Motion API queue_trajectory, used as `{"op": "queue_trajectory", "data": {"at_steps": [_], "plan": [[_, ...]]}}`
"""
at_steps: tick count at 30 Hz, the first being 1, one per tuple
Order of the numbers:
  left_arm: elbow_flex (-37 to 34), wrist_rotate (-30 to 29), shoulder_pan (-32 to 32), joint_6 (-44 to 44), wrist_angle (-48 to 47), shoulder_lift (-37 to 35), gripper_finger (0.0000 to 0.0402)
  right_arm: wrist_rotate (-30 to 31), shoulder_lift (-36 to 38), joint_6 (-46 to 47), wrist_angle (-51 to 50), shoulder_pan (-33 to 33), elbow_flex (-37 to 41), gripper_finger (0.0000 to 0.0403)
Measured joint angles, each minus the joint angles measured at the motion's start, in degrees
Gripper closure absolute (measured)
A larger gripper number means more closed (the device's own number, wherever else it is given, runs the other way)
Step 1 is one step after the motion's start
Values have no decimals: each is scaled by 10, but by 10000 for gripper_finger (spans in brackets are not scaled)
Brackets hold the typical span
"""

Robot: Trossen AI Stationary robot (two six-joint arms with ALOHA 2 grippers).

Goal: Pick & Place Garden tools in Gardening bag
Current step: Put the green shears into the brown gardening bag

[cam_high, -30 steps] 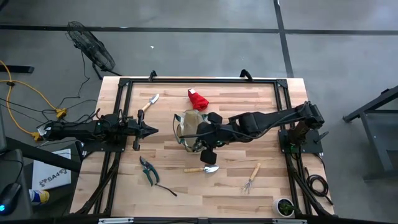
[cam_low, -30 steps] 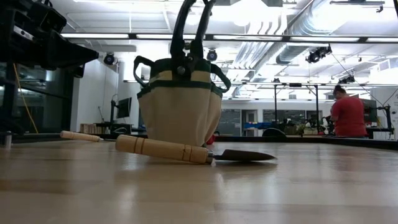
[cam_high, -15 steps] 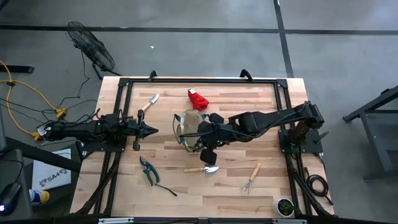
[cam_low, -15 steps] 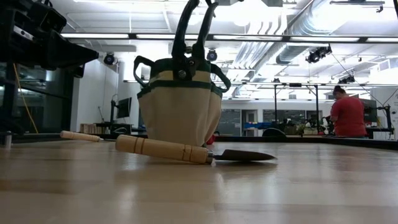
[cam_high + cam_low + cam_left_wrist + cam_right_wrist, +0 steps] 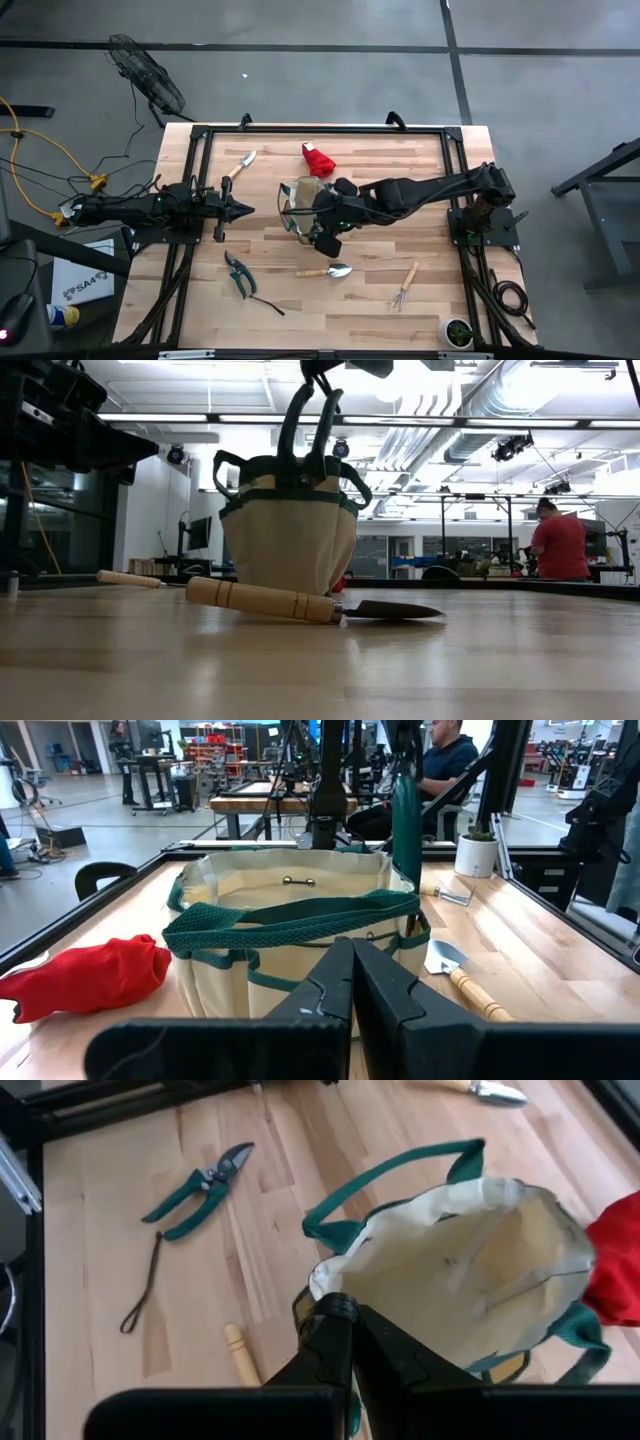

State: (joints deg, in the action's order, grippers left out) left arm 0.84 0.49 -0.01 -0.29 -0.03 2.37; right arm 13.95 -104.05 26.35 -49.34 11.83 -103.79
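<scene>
Operator: Progress check?

Engineer: Nothing bagged yet, as far as you can see. Gardening bag (image 5: 303, 205) stands mid-surface, and its inside looks bare in the right wrist view.

Operator: Tools?

Engineer: All five are out on the surface (image 5: 420, 240). You have one trowel (image 5: 240, 165) at the far left and the red glove (image 5: 318, 158) just behind the bag. The shears (image 5: 238, 273), second trowel (image 5: 325, 271) and hand rake (image 5: 405, 287) lie along the near side.

Operator: Pincers?

Engineer: Right pincer (image 5: 325, 238) sits over the bag's near rim with its fingers together. I judge it clamped on a loop handle (image 5: 300, 430), since the low view shows the green loops pulled upright. Left pincer (image 5: 240, 209) waits left of the bag, fingers together, holding nothing.

Operator: Remaining?

Engineer: Everything. You have all five picks and drops to do, and the handle needs letting go first.
</scene>
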Motion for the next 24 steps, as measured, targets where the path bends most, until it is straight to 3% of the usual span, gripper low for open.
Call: {"op": "queue_trajectory", "data": {"at_steps": [24], "plan": [[0,0,0,0,0,0,401,-51,-32,4,0,-15,0,399]]}}
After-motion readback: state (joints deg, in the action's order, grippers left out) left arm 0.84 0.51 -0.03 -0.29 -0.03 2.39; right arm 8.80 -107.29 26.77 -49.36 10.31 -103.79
